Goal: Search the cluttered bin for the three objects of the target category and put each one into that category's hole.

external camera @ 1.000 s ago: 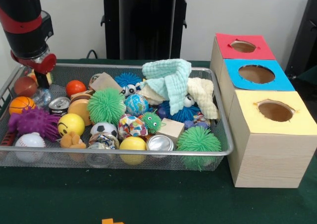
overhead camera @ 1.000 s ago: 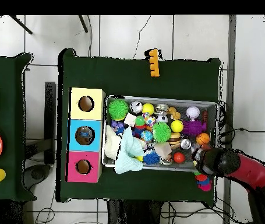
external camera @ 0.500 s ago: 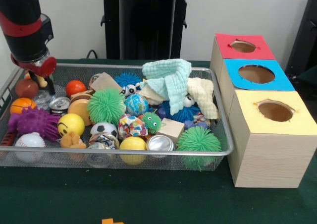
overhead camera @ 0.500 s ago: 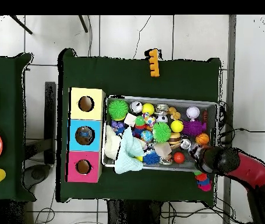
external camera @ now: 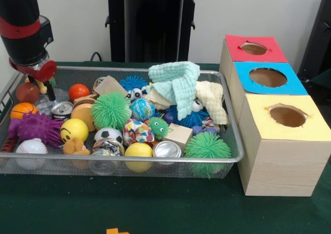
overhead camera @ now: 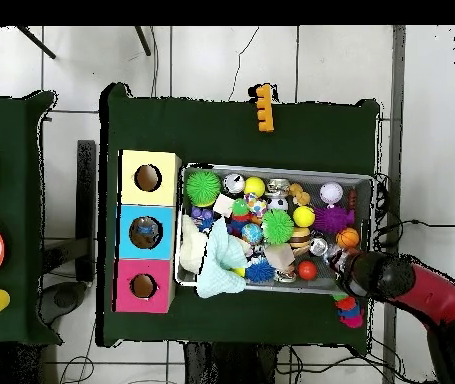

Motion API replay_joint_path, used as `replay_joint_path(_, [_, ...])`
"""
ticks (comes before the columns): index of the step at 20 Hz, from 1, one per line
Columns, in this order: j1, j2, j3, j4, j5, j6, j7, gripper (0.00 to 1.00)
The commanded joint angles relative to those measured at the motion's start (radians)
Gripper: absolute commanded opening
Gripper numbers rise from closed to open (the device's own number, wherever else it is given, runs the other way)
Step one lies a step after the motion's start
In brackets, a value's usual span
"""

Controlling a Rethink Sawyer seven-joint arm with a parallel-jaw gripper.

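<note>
The gripper [external camera: 44, 85] hangs over the far left corner of the wire bin [external camera: 155, 164] in the front view, below the red and black arm [external camera: 23, 29]. Its fingers [external camera: 50, 90] are dark and point down into the bin; whether they are open, closed or holding anything cannot be told. A dark red ball [external camera: 27, 92] lies just beside them, and a small orange ball [external camera: 78, 91] sits near on the other side.

A crushed drinks can [external camera: 62, 108] lies near the fingers; its printing is not legible. Along the same end of the bin are a basketball [external camera: 21, 110], a purple spiky ball [external camera: 35, 128], a baseball [external camera: 31, 152] and a yellow smiley ball [external camera: 74, 130].

Toward the bin's middle are a large green spiky ball [external camera: 110, 111], a small football [external camera: 108, 135], a plain yellow ball [external camera: 138, 152], a second can [external camera: 167, 149] lying end-on and a small wooden block [external camera: 179, 134]. A mint green cloth [external camera: 178, 84] is heaped at the far side, touching a cream cloth [external camera: 212, 99]. Another green spiky ball [external camera: 207, 147] sits in the bin's near corner by the boxes.

Just beside that end of the bin stand three wooden boxes in a row, each with a round hole on top: the yellow box [external camera: 286, 117], the blue box [external camera: 268, 78] and the red box [external camera: 253, 48]. None carries readable writing.

The bin and boxes rest on the green tabletop [external camera: 155, 205]. An orange piece [overhead camera: 263, 107] lies near the tabletop's edge, well apart from the bin.
</note>
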Motion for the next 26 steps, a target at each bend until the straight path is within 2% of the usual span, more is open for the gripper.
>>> replay_joint_path(1, [-0.054, 0.048, 0.075, -0.11, 0.017, -0.025, -0.044, 1.0])
replay_joint_path(4, [-0.065, 0.049, 0.099, -0.118, 0.033, -0.013, -0.059, 1.0])
replay_joint_path(7, [-0.058, 0.099, 0.098, -0.142, 0.023, -0.048, -0.037, 1.0])
replay_joint_path(10, [-0.004, 0.154, 0.066, -0.185, 0.003, -0.089, 0.024, 1.0])
replay_joint_path(14, [0.071, 0.163, 0.034, -0.227, 0.029, -0.049, 0.098, 1.0])
replay_joint_path(19, [0.129, 0.213, 0.018, -0.286, 0.074, -0.054, 0.158, 1.0])
replay_joint_path(26, [0.19, 0.256, -0.017, -0.401, 0.144, 0.013, 0.169, 1.0])
